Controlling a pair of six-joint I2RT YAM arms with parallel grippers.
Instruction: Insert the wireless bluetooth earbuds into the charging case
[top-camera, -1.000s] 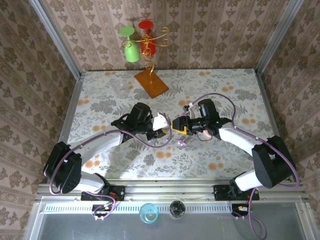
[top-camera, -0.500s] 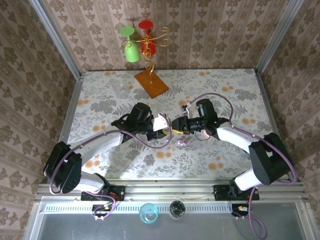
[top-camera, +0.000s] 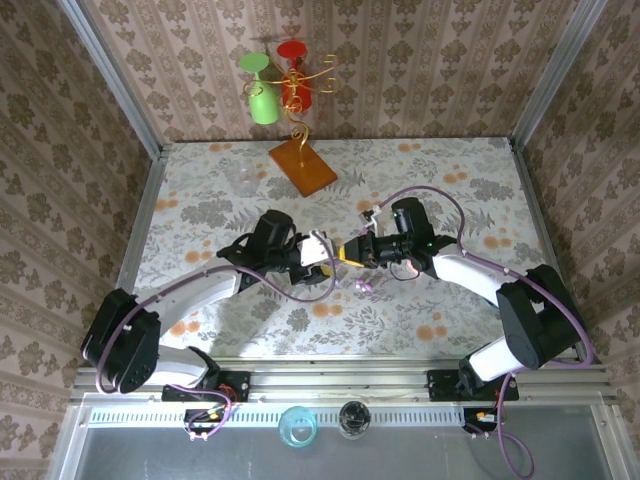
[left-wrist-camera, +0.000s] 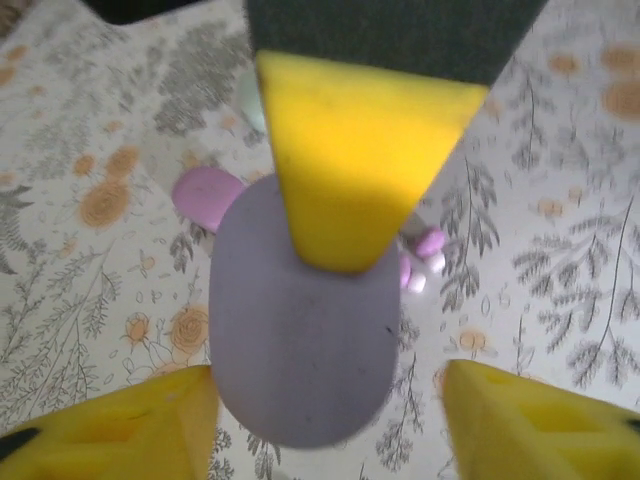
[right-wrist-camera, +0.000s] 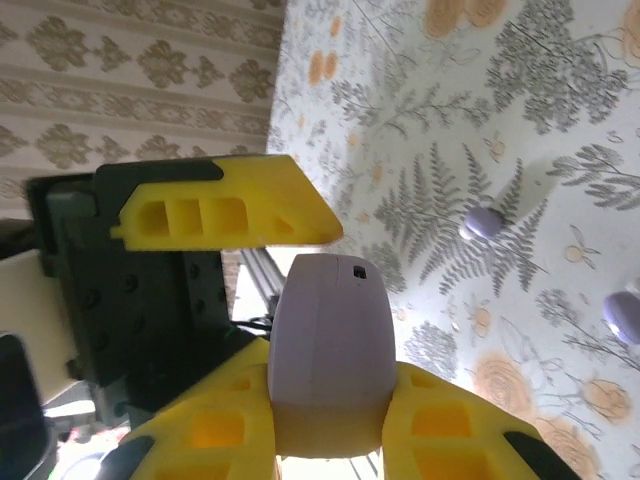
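Charging case (right-wrist-camera: 330, 350), a smooth closed lilac pebble: we see right gripper (right-wrist-camera: 328, 425) clamped on it, left gripper (left-wrist-camera: 325, 385) spread apart, glossy earbuds (left-wrist-camera: 430, 243) loose on floral table (left-wrist-camera: 560, 200).

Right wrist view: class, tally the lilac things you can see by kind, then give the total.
Case: 1
Earbuds: 2
Total: 3

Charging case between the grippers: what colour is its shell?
The case is plain pale lilac, clearest in the right wrist view.
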